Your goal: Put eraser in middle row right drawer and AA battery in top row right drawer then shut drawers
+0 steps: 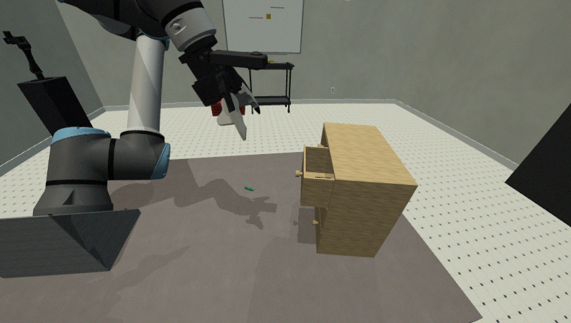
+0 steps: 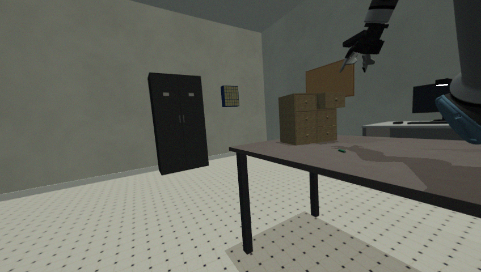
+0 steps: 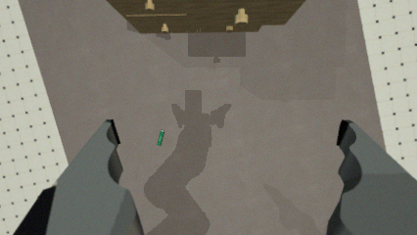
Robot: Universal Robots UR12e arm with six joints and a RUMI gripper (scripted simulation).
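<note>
Wrist view: the battery [image 1: 249, 188] [image 2: 341, 151] [image 3: 161, 137] lies below my released, spread end effector [image 1: 251, 124] [image 2: 353, 70] [image 3: 224, 121], left of centre in frame, long axis roughly toward the chest [image 1: 360, 216] [image 2: 287, 119] [image 3: 206, 17].

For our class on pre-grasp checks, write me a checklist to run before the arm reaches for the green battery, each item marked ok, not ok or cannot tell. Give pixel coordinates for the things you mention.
1. Gripper [image 1: 251, 124] [image 2: 353, 70] [image 3: 224, 121] open, nothing between its fingers: ok.
2. Battery [image 1: 249, 188] [image 2: 341, 151] [image 3: 161, 137] in sight, lying on the table [image 1: 200, 280] [image 2: 286, 154] [image 3: 274, 162]: ok.
3. Battery lined up midway between the fingertips: not ok; in the wrist view it sits nearer the left-hand finger.
4. Top-row right drawer [image 1: 316, 192] [image 2: 340, 102] pulled out to receive it: ok.
5. Chest [image 1: 366, 155] [image 2: 286, 119] upright: ok.
6. Eraser already in the middle-row right drawer [image 2: 331, 122]: cannot tell; that drawer is shut.
</note>
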